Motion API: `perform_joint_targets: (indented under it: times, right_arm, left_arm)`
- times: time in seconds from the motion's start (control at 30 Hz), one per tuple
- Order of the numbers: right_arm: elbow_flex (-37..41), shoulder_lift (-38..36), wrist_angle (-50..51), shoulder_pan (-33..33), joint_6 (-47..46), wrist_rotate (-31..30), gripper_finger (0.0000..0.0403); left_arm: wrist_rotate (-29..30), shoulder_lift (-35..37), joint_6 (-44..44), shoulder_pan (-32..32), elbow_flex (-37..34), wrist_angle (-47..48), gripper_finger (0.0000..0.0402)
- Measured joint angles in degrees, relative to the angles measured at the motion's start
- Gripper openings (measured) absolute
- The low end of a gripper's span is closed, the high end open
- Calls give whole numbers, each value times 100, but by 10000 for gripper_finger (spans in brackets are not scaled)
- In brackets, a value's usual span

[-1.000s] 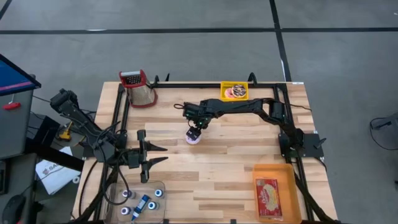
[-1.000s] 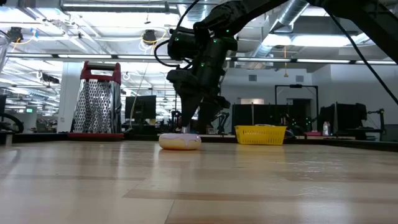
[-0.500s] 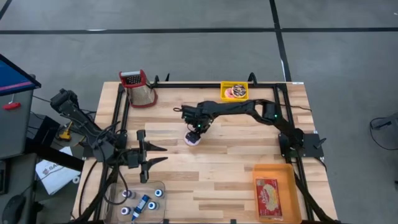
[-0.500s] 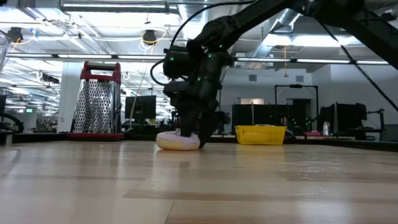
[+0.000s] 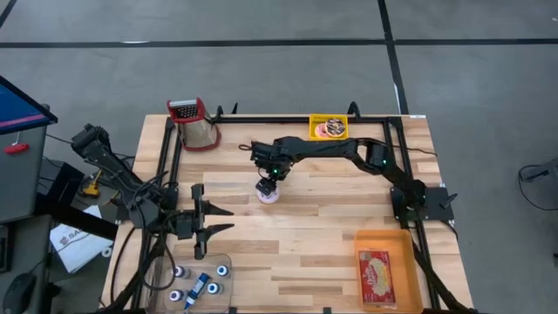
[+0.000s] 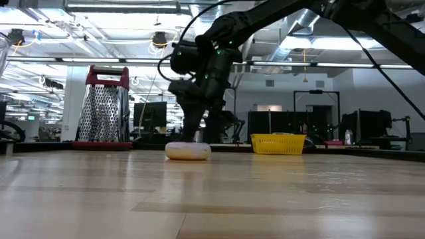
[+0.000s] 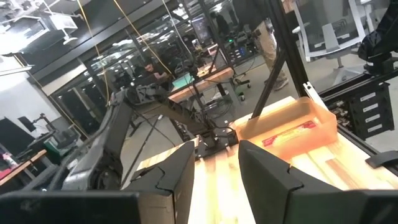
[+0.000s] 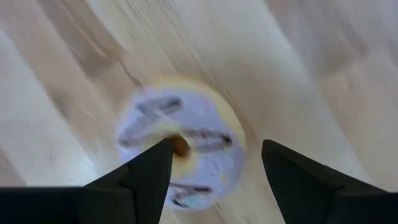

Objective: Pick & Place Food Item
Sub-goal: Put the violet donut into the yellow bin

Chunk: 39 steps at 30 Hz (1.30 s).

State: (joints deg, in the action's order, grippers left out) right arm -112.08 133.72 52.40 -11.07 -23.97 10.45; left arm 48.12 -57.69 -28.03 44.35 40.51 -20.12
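Grater (image 5: 195, 123) and yellow basket (image 5: 329, 128) flank donut (image 5: 268, 194)

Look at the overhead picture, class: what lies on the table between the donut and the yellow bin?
Only the right arm's dark links hang over that stretch; beneath, from the donut to the yellow bin, the high view shows bare wooden table.

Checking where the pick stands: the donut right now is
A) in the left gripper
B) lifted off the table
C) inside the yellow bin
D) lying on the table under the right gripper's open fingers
D: the donut lies flat on the table, with the right gripper open directly over it.
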Motion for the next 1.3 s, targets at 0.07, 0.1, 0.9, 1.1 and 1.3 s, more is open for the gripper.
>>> perform_joint_targets:
  times: [0.07,0.1,0.9,1.1,1.3]
  right_arm:
    - [36,16,114,0,-2,-4,240]
    - [43,16,114,7,-2,-4,240]
    - [58,298,-20,38,187,-8,198]
    - [50,272,118,43,484,1,89]
    - [-529,261,1315,-66,879,-1,51]
  left_arm:
    - [0,0,11,28,0,-11,120]
    - [0,0,11,45,0,-11,120]
    - [1,0,2,69,-7,-28,120]
    - [1,0,2,71,-9,-26,120]
    - [0,0,6,71,-9,-26,120]
